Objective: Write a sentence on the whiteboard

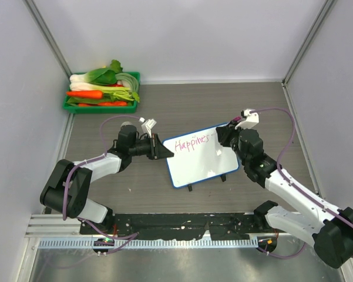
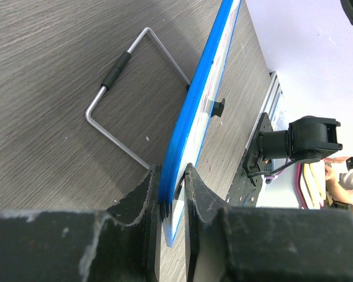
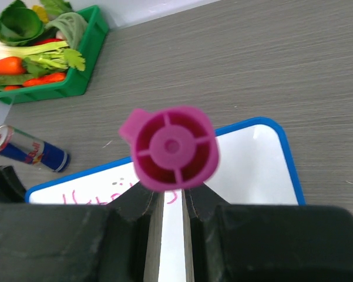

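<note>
The whiteboard (image 1: 207, 163) lies mid-table, tilted, with a blue rim. The sentence (image 1: 191, 143) is pink writing reading "Happines" along its top; only one line shows. My left gripper (image 1: 164, 150) is shut on the board's left edge; the left wrist view shows the blue rim (image 2: 197, 117) clamped between the fingers of this gripper (image 2: 172, 182). My right gripper (image 1: 225, 136) is over the board's upper right and shut on a marker. The right wrist view shows the marker's pink cap end (image 3: 171, 147) above this gripper (image 3: 171, 194), with the board (image 3: 252, 170) and the writing (image 3: 85, 197) below.
A green tray (image 1: 70, 107) of vegetables (image 1: 103, 85) stands at the back left. A blue and silver can (image 3: 29, 150) stands left of the board. A bent wire stand (image 2: 114, 97) lies on the table beside the board's edge. Grey walls close in three sides.
</note>
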